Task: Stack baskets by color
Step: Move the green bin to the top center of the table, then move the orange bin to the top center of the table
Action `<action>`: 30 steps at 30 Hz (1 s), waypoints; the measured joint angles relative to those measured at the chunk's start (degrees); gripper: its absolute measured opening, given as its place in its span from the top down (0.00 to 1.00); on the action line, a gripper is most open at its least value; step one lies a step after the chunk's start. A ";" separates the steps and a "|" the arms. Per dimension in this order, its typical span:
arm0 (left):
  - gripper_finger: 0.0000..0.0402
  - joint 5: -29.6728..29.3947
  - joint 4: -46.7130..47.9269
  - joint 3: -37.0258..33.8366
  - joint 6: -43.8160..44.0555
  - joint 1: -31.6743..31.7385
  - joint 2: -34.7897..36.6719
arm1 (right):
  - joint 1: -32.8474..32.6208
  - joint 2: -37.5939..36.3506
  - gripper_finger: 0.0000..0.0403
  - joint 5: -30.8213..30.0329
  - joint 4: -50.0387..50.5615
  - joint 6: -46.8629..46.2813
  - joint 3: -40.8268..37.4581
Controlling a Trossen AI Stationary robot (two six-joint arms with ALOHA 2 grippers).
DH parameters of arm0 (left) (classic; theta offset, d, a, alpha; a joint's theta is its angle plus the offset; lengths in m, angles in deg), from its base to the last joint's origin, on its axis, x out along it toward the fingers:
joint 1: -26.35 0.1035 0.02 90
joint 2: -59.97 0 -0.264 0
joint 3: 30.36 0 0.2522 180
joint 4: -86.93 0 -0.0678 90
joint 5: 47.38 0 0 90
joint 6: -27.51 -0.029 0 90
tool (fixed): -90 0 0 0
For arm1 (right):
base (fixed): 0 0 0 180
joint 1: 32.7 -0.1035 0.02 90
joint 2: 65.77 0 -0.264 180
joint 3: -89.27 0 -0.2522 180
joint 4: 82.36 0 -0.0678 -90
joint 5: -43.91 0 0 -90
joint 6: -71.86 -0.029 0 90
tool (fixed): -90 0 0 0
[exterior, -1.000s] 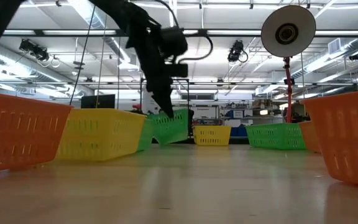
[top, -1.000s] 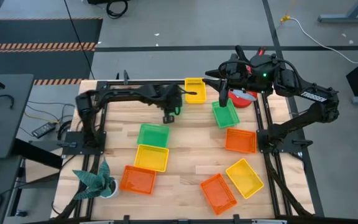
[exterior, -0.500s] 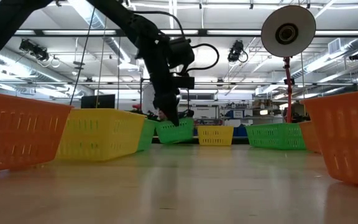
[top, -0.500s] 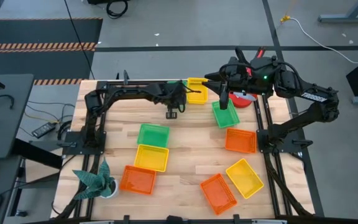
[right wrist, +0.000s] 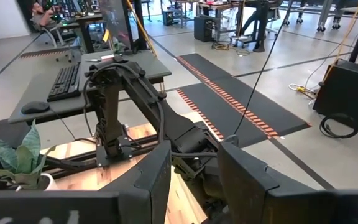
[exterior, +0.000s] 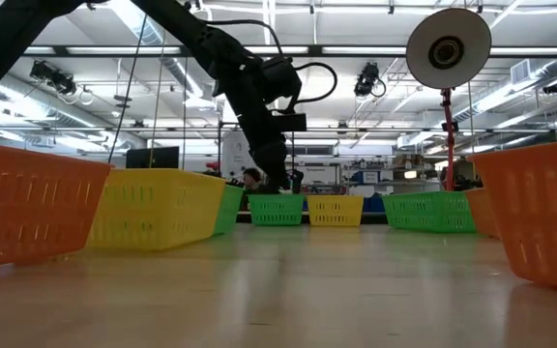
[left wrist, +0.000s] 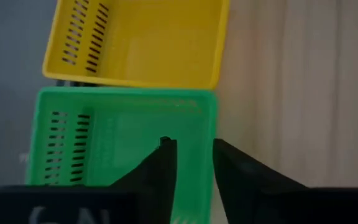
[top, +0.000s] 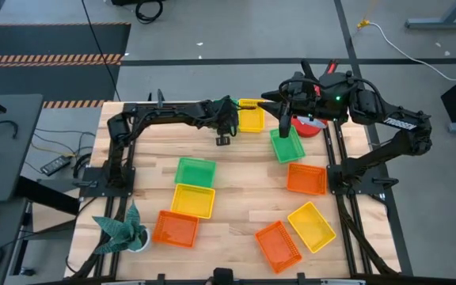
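My left gripper [left wrist: 191, 146] is at the table's far edge, open. One finger is inside and one outside the side wall of a green basket [left wrist: 117, 143]. That basket [exterior: 277, 209] stands level on the table beside a yellow basket [left wrist: 135, 40], which is also in the high view [top: 249, 119]. My right gripper [right wrist: 194, 162] is open and empty. It hangs high over another green basket [top: 287, 146]. My left gripper straddles the green basket's side wall [left wrist: 211, 118] from above, slanting down, one finger inside and one outside. The gap is wider than the wall. Whether either finger touches it, I cannot tell. The basket rests flat on the table.
A green [top: 195, 171], a yellow [top: 193, 200] and an orange basket [top: 175, 228] lie in a row at the left. Two orange baskets [top: 305, 179] [top: 278, 245] and a yellow one [top: 311, 226] lie at the right. A red lamp [top: 311, 125] stands far right, a plant [top: 121, 229] near left.
My left gripper has gone toward the table's far edge and the yellow basket, sinking a little. The green basket it carried hung tilted and clear of the table. It now stands level on the table beside the yellow basket.
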 joint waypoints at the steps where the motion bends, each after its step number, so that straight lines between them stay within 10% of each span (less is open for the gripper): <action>1: 0.69 0.92 -0.13 0.00 0.66 0.04 0.00 | 0.00 0.00 0.66 0.01 0.00 -0.01 0.00; 12: 0.55 0.52 15.82 -0.09 11.52 0.20 8.96 | 0.21 0.05 0.66 0.00 0.15 -0.79 0.00; 30: 0.65 1.31 45.24 -0.06 59.03 -5.30 25.37 | 3.78 3.21 0.66 7.85 -0.84 -1.27 -10.77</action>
